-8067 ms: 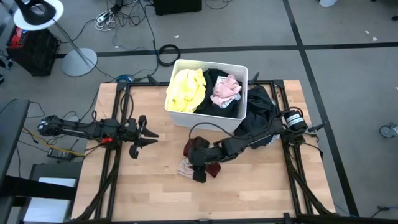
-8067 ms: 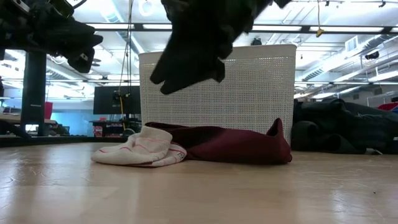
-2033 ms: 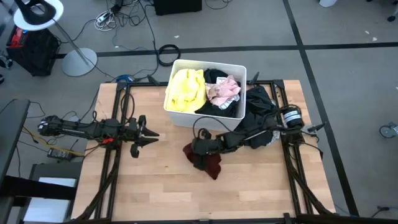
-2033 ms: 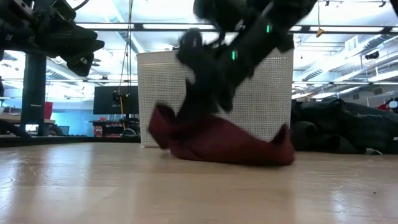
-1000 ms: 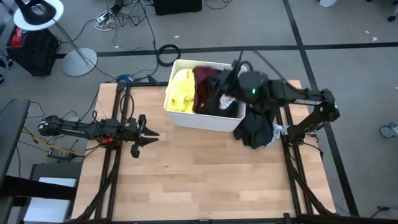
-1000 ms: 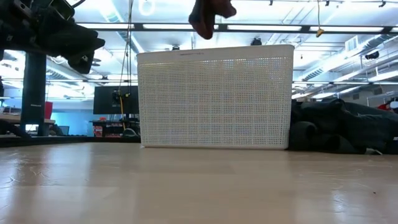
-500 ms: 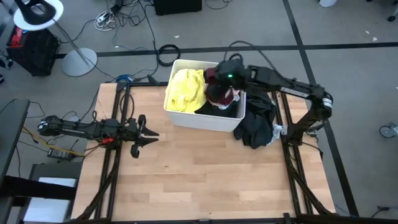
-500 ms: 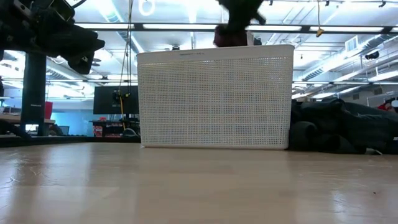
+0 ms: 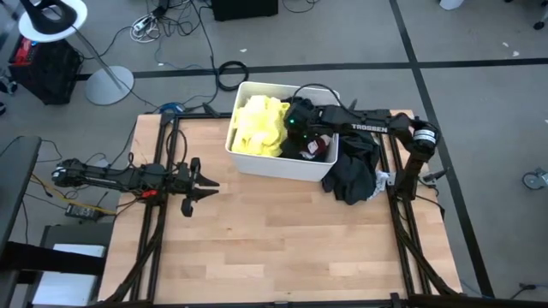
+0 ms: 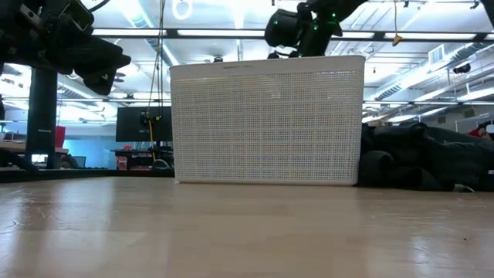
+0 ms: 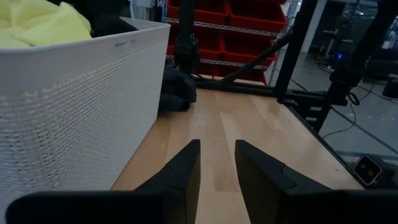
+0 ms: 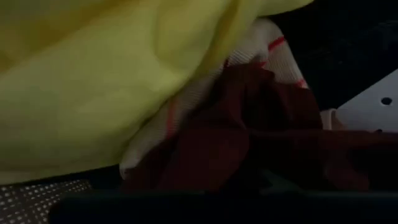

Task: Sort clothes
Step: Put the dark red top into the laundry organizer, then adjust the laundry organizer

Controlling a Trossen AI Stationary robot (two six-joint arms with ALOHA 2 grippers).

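Sorting looks mostly done, judging by the layout: the open wooden table [image 9: 282,248] has no loose garments on it, and the white bin [image 9: 248,158] at the far edge holds the clothes

In the bin: yellow garment [image 9: 259,127] fills the left half, bulky and crumpled; beside it a maroon garment [image 12: 230,124] bunched against a white-striped piece [image 12: 273,53] with thin red lines; black fabric underneath, edges hard to separate. All soft, rumpled, piled not folded

Still left, probably: 1 dark pile [image 9: 355,167] sits on the table just beside the bin's right wall, touching or nearly touching it, partly draped over the frame there. Colour reads black to dark green, cannot split it into single items

Right gripper [image 9: 301,128] reaches down inside the bin over the maroon garment; its wrist view is filled by cloth, so cannot tell whether it is pinching the cloth or spread

Left gripper [image 11: 214,163] waits well above the table's left side, well apart from the bin, fingers [image 11: 186,171] spread with a gap, nothing between them
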